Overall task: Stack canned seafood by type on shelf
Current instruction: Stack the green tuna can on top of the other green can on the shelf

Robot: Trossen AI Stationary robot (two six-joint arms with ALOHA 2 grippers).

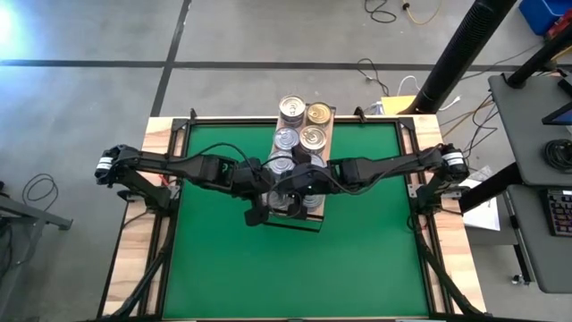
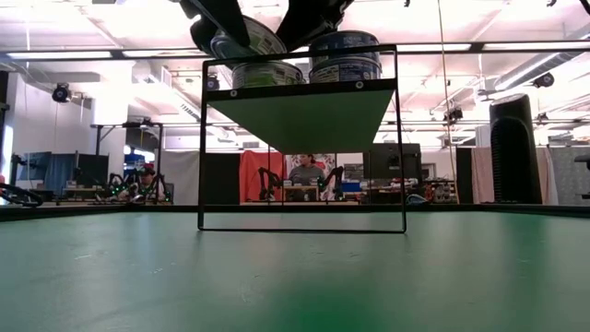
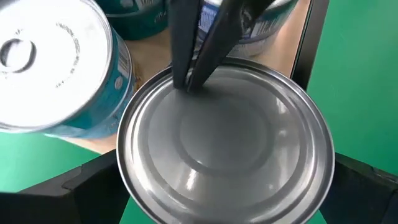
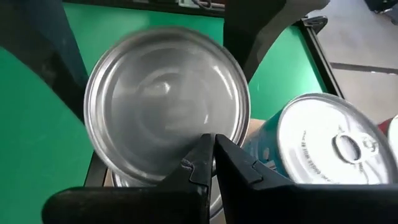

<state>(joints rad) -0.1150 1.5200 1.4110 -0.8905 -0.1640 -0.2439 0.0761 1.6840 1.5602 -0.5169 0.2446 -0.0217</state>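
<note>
Grey concrete floor (image 1: 80, 36) beyond table, dark seams crossing it. Cables (image 1: 393, 85) loose on floor behind tools. Black pillar (image 1: 460, 49) off to right. Grey desk (image 1: 527, 179) further right. Ceiling strip lights (image 2: 92, 55) bright overhead. Person (image 2: 304, 173) seated at far benches, red curtain (image 2: 263, 175) behind.
</note>
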